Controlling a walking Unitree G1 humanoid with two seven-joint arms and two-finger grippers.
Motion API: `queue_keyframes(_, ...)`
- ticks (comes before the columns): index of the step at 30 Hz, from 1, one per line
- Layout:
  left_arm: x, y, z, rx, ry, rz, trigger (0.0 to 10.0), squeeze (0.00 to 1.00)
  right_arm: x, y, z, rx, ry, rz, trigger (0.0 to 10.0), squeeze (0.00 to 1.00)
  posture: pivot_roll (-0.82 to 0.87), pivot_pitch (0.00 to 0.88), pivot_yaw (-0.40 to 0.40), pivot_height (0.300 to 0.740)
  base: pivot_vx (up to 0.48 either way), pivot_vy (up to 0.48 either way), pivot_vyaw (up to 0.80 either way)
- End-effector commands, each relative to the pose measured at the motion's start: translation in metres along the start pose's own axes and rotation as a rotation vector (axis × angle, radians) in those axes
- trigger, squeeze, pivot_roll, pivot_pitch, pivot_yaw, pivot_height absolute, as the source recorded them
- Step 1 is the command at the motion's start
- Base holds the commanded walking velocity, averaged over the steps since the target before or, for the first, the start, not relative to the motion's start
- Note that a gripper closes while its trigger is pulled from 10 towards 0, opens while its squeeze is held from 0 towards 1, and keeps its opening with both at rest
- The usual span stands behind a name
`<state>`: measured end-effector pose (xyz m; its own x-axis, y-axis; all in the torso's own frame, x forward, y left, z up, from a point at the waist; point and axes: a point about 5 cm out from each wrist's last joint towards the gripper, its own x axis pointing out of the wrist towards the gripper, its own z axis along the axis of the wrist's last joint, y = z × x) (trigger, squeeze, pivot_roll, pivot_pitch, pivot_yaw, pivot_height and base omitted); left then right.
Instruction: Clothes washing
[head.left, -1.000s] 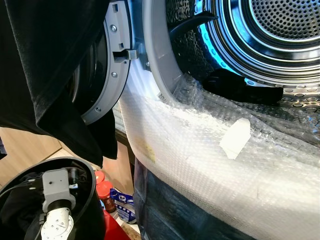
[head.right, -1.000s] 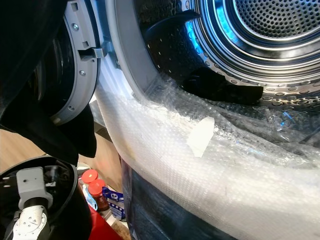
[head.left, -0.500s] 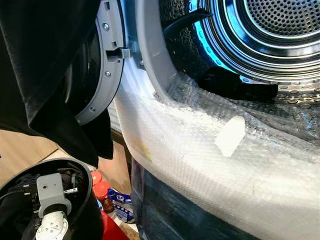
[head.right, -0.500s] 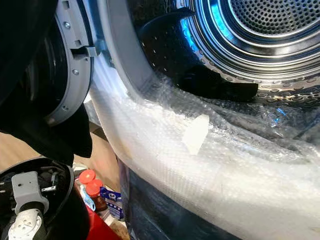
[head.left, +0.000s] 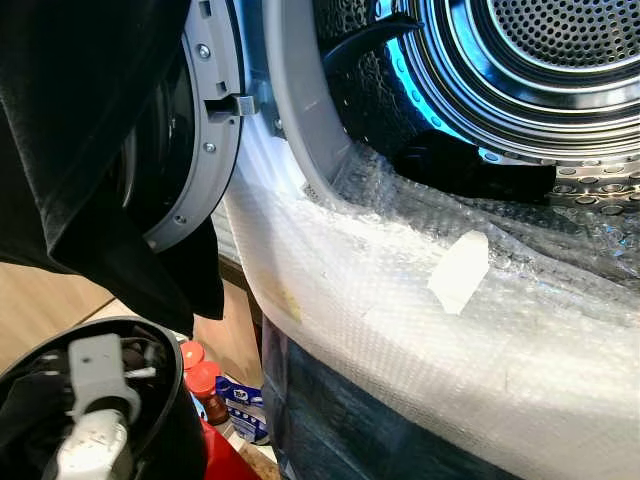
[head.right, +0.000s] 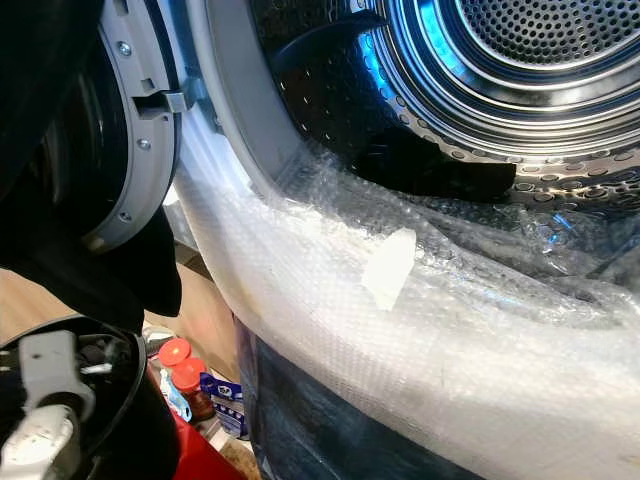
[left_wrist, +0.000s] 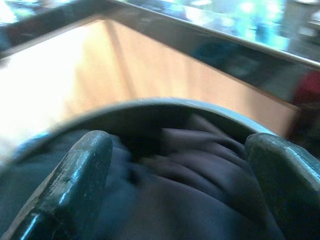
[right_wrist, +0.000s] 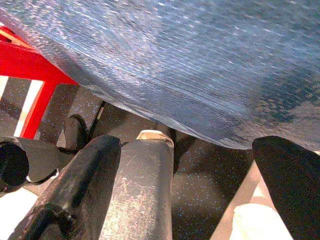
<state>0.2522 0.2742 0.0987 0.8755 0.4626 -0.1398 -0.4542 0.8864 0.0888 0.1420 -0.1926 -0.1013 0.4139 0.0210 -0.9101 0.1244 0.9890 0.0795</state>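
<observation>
Washing machine (head.left: 300, 130) fills the upper right, seen close; door (head.left: 195, 150) swung open to the left. Steel drum (head.left: 540, 70) perforated, lit blue along its rim. Bubble wrap (head.left: 420, 330) draped over the front lip of the opening, a strip of pale tape (head.left: 458, 272) stuck on it. A dark shape lies at the drum's lower front edge; cannot tell what it is.

Black garment (head.left: 80, 150) hangs large at upper left, in front of the door, well above the basket.

Round black basket (head.left: 185, 400) at lower left, holding dark clothes (left_wrist: 190, 165).

Left gripper (left_wrist: 185, 190) sits over the basket, jaws spread wide, nothing between them, dark fabric just beyond the fingertips. Its grey wrist (head.left: 95, 400) shows blurred inside the basket rim.

Right gripper (right_wrist: 190, 200) hangs low beside the wrapped machine front, jaws wide apart and holding nothing; speckled floor (right_wrist: 210, 185) below.

Red-capped bottles (head.left: 200, 375) stand on the floor between basket and machine.
</observation>
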Motion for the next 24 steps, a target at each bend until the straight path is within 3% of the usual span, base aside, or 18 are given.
queue_keyframes(1,0.004,0.014,0.012,0.008,-0.012,0.064,10.0,0.0,0.0,0.001,-0.005,0.014,0.016,0.0,10.0,0.0,0.05,0.063,0.025,0.74,0.0,0.0,0.0)
queue_keyframes(4,0.005,0.017,0.012,0.016,-0.001,0.072,10.0,0.0,0.0,0.002,-0.005,0.013,0.016,0.005,10.0,0.0,0.06,0.062,0.023,0.74,0.0,0.0,0.0)
queue_keyframes(10,-0.002,0.01,-0.008,0.015,0.101,0.034,10.0,0.0,0.001,0.004,-0.002,0.003,0.009,0.014,10.0,0.0,0.06,0.065,0.021,0.74,0.0,0.0,0.0)
queue_keyframes(16,-0.002,0.006,-0.006,0.008,0.102,-0.001,10.0,0.0,0.0,0.004,-0.001,-0.002,0.008,0.013,10.0,0.0,0.06,0.065,0.018,0.74,0.0,0.0,0.0)
queue_keyframes(17,-0.002,0.005,-0.005,0.008,0.098,-0.003,10.0,0.46,0.0,0.003,-0.001,-0.001,0.008,0.013,10.0,0.0,0.06,0.065,0.018,0.74,0.0,0.0,0.0)
queue_keyframes(18,-0.003,0.006,-0.004,0.008,0.097,-0.002,10.0,0.46,0.0,0.003,-0.001,-0.001,0.008,0.012,10.0,0.0,0.06,0.065,0.018,0.74,0.0,0.0,0.0)
queue_keyframes(19,-0.003,0.006,-0.003,0.007,0.095,-0.004,10.0,1.0,0.0,0.003,-0.001,-0.001,0.008,0.012,10.0,0.0,0.06,0.065,0.018,0.74,0.0,0.0,0.0)
queue_keyframes(24,-0.007,0.007,0.001,0.022,0.079,-0.012,10.0,1.0,0.0,0.003,-0.001,0.002,0.008,0.01,10.0,0.0,0.06,0.067,0.02,0.74,0.0,0.0,0.0)
